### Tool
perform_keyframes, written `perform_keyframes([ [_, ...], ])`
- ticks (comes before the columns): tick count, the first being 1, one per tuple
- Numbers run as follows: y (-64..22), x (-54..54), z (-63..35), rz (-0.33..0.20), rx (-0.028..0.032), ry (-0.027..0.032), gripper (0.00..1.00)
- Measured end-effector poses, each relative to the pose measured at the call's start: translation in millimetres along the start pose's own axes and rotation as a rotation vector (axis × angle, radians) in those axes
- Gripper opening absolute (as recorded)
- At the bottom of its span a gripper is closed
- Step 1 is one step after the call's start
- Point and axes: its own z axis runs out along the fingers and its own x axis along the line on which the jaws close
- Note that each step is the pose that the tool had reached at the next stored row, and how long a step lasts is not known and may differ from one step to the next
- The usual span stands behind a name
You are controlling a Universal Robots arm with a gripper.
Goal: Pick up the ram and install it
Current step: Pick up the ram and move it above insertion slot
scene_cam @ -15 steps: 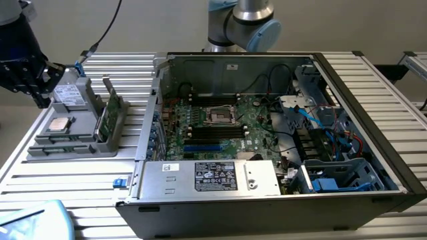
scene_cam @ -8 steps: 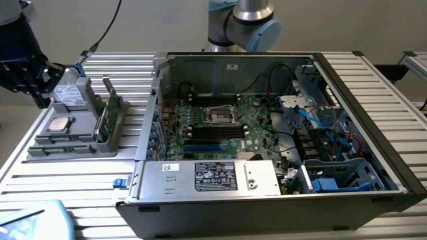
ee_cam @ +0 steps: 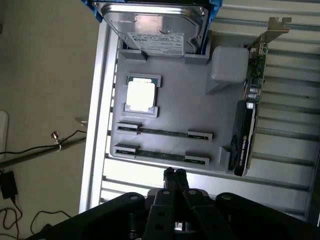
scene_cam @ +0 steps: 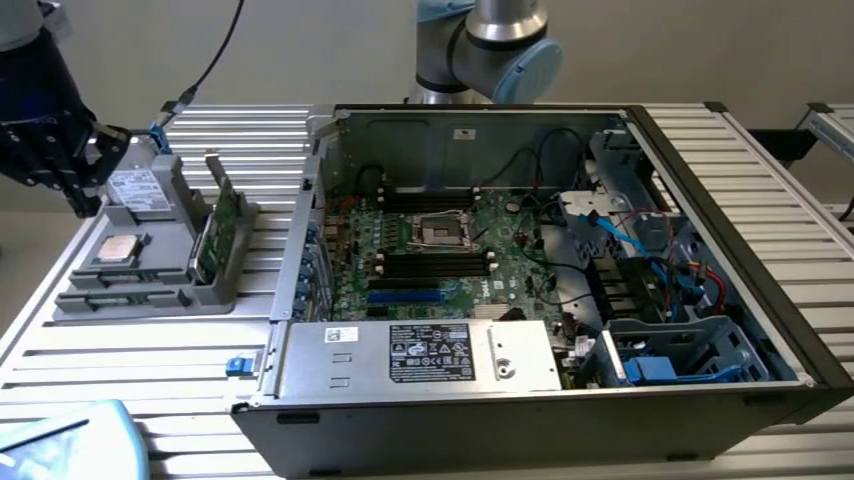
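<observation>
Your ram (ee_cam: 164, 155) lies edge-up, a thin dark-green stick clipped at both ends along the gray tray's (ee_cam: 190, 100) edge, parallel to a second stick (ee_cam: 165, 131) just beside it.

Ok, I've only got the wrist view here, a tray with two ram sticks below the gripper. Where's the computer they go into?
Observer: The open computer case sits beside the grey tray holding the ram sticks, on the exterior view's right of it.
Operator: Can you see memory slots?
Observer: Yes, long black slots run across the motherboard on both sides of the processor socket.
Operator: And the gripper from out there?
Observer: The gripper hangs in the air at the exterior view's left of the tray, well away from the case.
</observation>
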Motion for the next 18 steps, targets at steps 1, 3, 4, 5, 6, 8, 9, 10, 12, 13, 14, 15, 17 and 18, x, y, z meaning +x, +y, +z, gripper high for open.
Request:
perform_keyframes([
  [1, 0.0, 0.0, 0.2, -0.017, 0.0020, 0.0006, 0.11],
  [3, 0.0, 0.0, 0.6, -0.053, 0.0062, 0.0018, 0.11],
  [4, 0.0, 0.0, 0.8, -0.071, 0.0081, 0.0023, 0.11],
  [5, 0.0, 0.0, 1.0, -0.089, 0.0101, 0.0029, 0.11],
  [6, 0.0, -0.1, 1.3, -0.107, 0.0122, 0.0035, 0.11],
  [8, 0.0, -0.2, 1.8, -0.144, 0.0164, 0.0047, 0.11],
  [9, 0.0, -0.2, 2.0, -0.162, 0.0184, 0.0053, 0.11],
  [10, -0.1, -0.2, 2.4, -0.180, 0.0198, 0.0057, 0.11],
  [12, -0.1, -0.3, 3.3, -0.217, 0.0215, 0.0061, 0.11],
  [13, -0.1, -0.4, 3.8, -0.235, 0.0221, 0.0063, 0.11],
  [14, -0.1, -0.4, 4.2, -0.252, 0.0222, 0.0064, 0.11],
  [15, -0.1, -0.4, 4.8, -0.270, 0.0213, 0.0060, 0.11],
  [17, -0.1, -0.6, 6.1, -0.309, 0.0177, 0.0051, 0.11],
  [18, -0.1, -0.6, 6.7, -0.326, 0.0161, 0.0046, 0.11],
])
